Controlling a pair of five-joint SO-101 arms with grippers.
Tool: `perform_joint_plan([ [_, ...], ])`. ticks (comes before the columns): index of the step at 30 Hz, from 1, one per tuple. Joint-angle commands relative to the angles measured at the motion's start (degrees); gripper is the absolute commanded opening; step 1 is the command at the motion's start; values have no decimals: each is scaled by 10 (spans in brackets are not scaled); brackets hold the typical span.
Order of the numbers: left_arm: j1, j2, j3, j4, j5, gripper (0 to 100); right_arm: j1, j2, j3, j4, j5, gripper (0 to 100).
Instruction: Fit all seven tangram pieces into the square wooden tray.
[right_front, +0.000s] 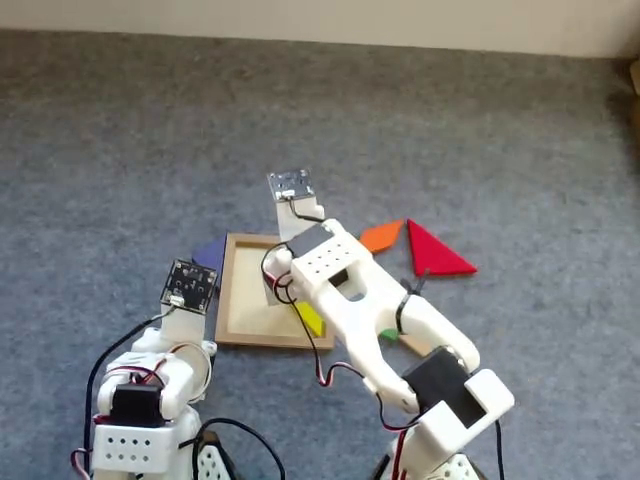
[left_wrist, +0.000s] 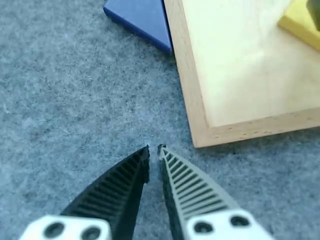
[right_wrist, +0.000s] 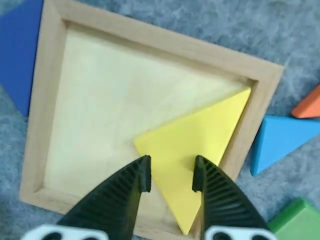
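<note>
The square wooden tray (right_wrist: 50, 100) lies on grey carpet, its rim also seen as tray (right_front: 245, 243) and tray (left_wrist: 192, 90). A large yellow triangle (right_wrist: 200, 135) lies flat inside it, its long edge against the right side of the rim. My right gripper (right_wrist: 171, 174) hangs open just above that triangle, one finger on each side of its pointed end. My left gripper (left_wrist: 154, 150) is shut with nothing in it, low over the carpet just outside a tray corner. A dark blue triangle (left_wrist: 140, 17) rests against the outside of the tray.
Loose pieces lie on the carpet beyond the tray's right side: a red triangle (right_front: 435, 252), an orange piece (right_front: 382, 236), a light blue triangle (right_wrist: 280, 140) and a green piece (right_wrist: 295, 220). The right arm (right_front: 350, 290) spans the tray's right half.
</note>
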Motion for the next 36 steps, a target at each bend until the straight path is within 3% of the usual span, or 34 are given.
perform_joint_plan([
  [1, -7, -24, 12, 2, 0, 51, 2, 11, -13, 14, 4, 142],
  [4, -7, -24, 12, 2, 0, 51, 19, 11, -13, 36, 9, 142],
  [9, -7, -24, 12, 2, 0, 51, 43, 11, -13, 45, 101, 142],
  [14, -7, -24, 12, 2, 0, 51, 43, 6, -24, 72, 114, 142],
  [18, -7, -24, 12, 2, 0, 51, 47, -39, -56, 109, 116, 142],
  [22, -7, -24, 12, 1, 0, 51, 63, -106, -53, 114, 170, 142],
  [29, -6, -23, 12, 0, 0, 51, 167, -191, -33, 118, 180, 142],
  [36, -6, -23, 12, 0, 0, 51, 291, -198, -34, 117, 311, 147],
])
